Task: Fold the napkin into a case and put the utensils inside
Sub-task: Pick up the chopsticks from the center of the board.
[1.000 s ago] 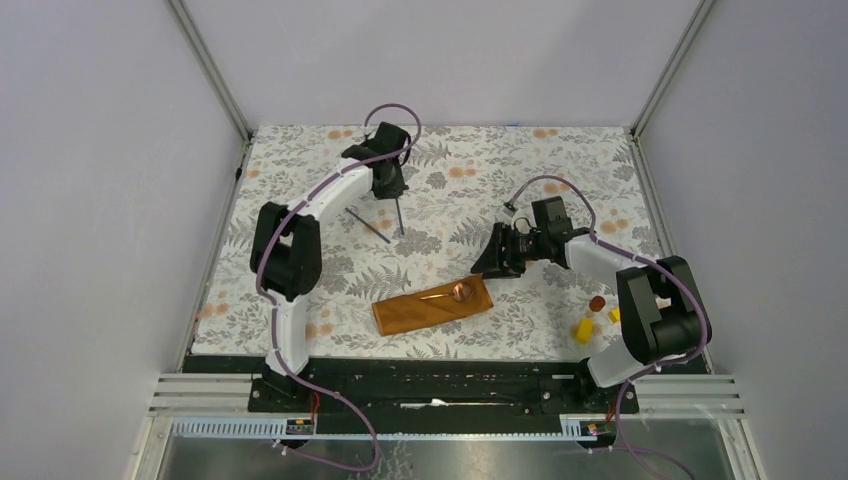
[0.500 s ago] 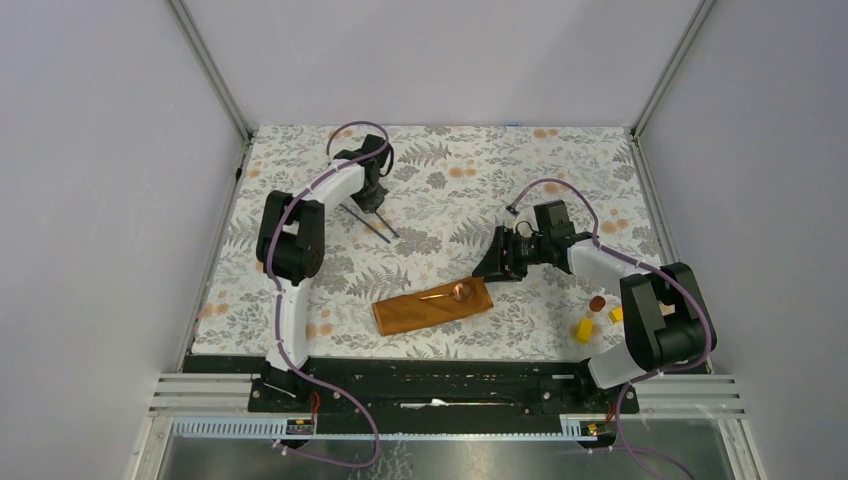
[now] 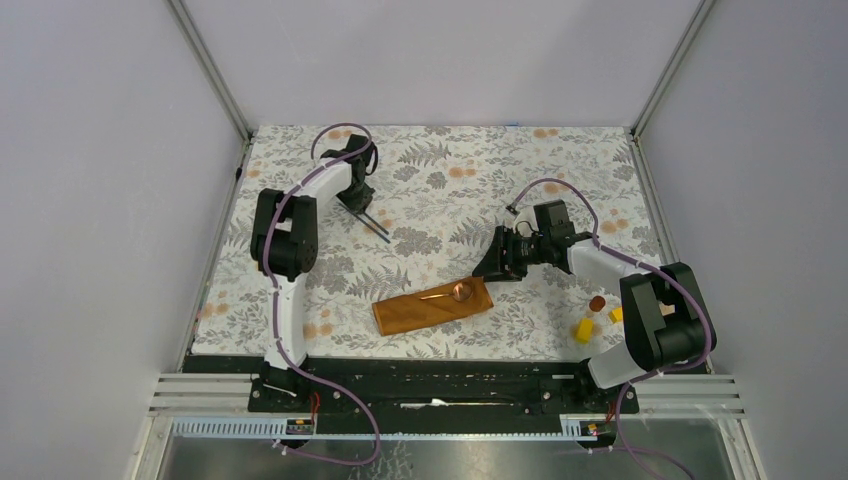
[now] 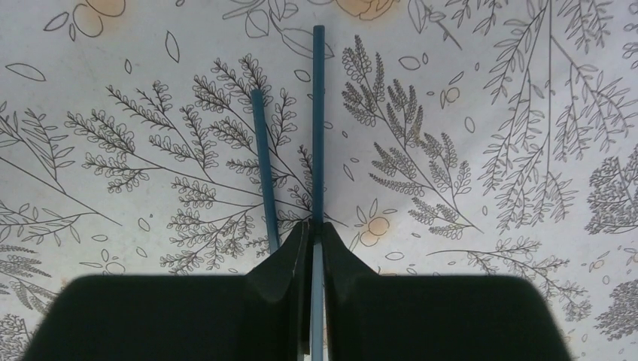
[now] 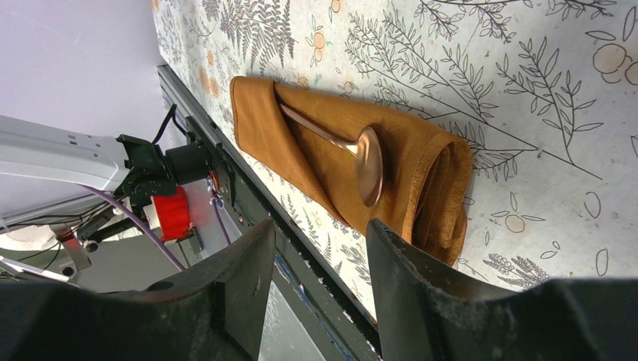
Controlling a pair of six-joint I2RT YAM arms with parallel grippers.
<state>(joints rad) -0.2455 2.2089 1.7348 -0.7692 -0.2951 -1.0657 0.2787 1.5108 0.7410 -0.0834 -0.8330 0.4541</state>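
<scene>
One rod (image 4: 318,113) clamped in left gripper (image 4: 314,248), second rod (image 4: 263,165) loose at eleven o'clock — regrip to gather both. Right gripper (image 5: 320,229) parted, empty, beside case (image 5: 406,150) with spoon (image 5: 367,162).

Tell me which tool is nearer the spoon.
Right. The right tool hovers open just beyond the bowl of the spoon. The left tool is far off at the far left, shut on a dark rod.

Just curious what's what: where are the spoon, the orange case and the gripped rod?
spoon (image 5: 367,162): right wrist view, its bowl.
orange case (image 3: 405,313): top view, left half.
gripped rod (image 4: 318,113): left wrist view, mid-shaft.
</scene>
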